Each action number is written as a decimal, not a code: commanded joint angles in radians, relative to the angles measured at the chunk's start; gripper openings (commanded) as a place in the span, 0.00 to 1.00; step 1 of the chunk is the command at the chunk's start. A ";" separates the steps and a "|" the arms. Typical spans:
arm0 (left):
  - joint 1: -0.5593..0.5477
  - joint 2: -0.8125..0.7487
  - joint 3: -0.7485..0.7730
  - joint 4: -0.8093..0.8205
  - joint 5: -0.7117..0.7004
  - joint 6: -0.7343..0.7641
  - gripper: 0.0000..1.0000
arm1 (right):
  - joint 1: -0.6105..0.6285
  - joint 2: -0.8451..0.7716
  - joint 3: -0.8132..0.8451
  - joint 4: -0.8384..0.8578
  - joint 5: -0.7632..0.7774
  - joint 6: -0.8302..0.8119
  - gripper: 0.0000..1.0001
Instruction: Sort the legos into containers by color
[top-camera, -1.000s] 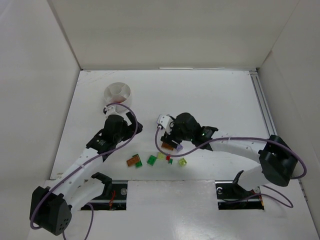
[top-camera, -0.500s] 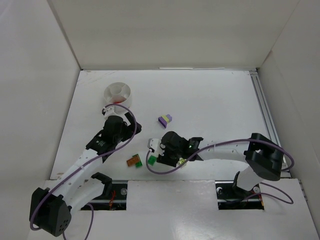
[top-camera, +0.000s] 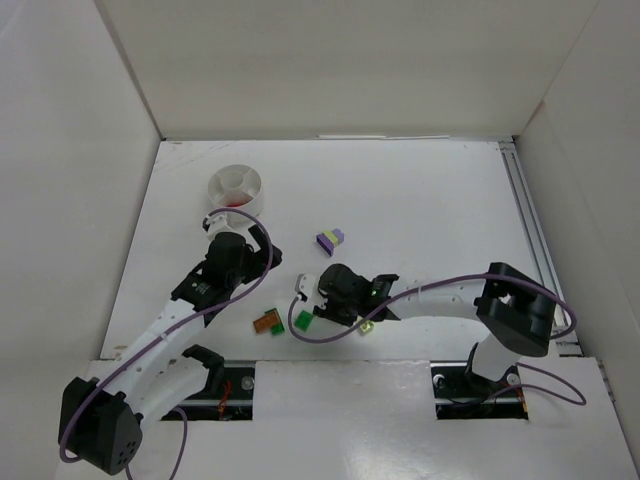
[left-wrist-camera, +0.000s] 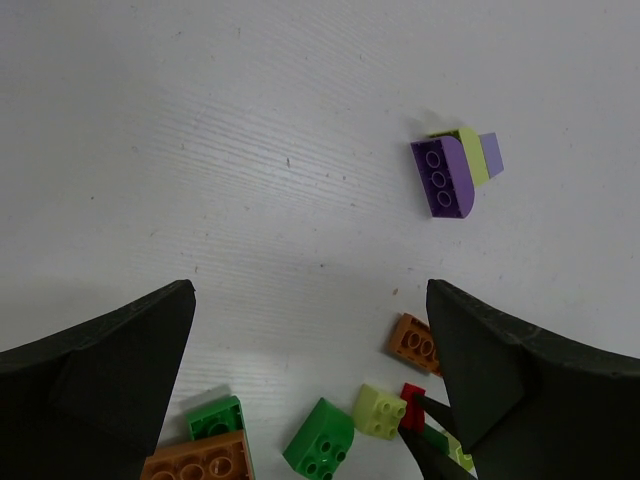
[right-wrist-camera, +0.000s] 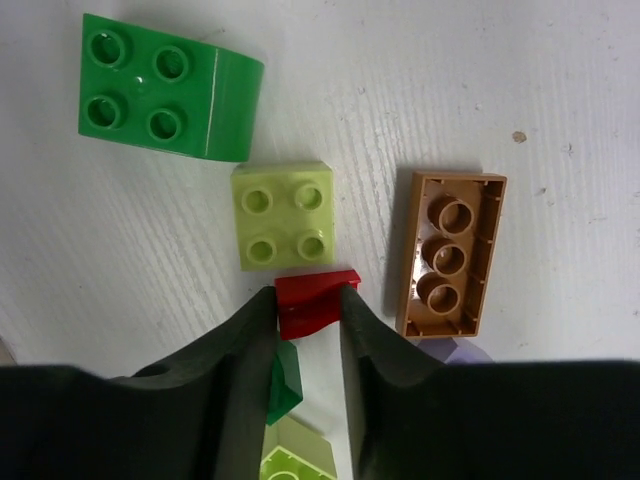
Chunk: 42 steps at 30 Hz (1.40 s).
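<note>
My right gripper (right-wrist-camera: 308, 305) is low over a cluster of legos near the table's front, closing on a small red lego (right-wrist-camera: 317, 300) that lies on the table. Around it lie a yellow-green brick (right-wrist-camera: 284, 214), a green curved brick (right-wrist-camera: 170, 88), an orange brick (right-wrist-camera: 450, 252) and a dark green piece (right-wrist-camera: 284, 385). From above, the right gripper (top-camera: 335, 305) covers the red lego. A purple, yellow-green and lilac stack (top-camera: 331, 239) lies apart, farther back. The white divided dish (top-camera: 236, 185) stands at the back left, with something red in it. My left gripper (left-wrist-camera: 310, 300) hangs open and empty beside the dish.
A green brick (top-camera: 303, 320) and an orange-and-green pair (top-camera: 266, 323) lie left of the right gripper. A yellow-green brick (top-camera: 367, 327) shows at its right. White walls close in the table on three sides, and a rail (top-camera: 530, 230) runs along the right edge.
My right gripper has moved forward, down onto the cluster, uncovering the purple stack. Its jaws are closing onto the red lego. The left arm has barely moved.
</note>
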 joint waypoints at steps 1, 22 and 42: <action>-0.001 -0.020 -0.005 0.011 -0.014 -0.001 1.00 | 0.003 -0.003 0.031 0.026 0.033 0.020 0.34; -0.001 -0.153 -0.034 0.226 0.345 0.122 1.00 | -0.104 -0.231 0.048 0.337 -0.238 -0.216 0.25; -0.001 -0.052 -0.086 0.524 0.817 0.162 0.67 | -0.167 -0.389 -0.189 0.755 -0.401 -0.356 0.27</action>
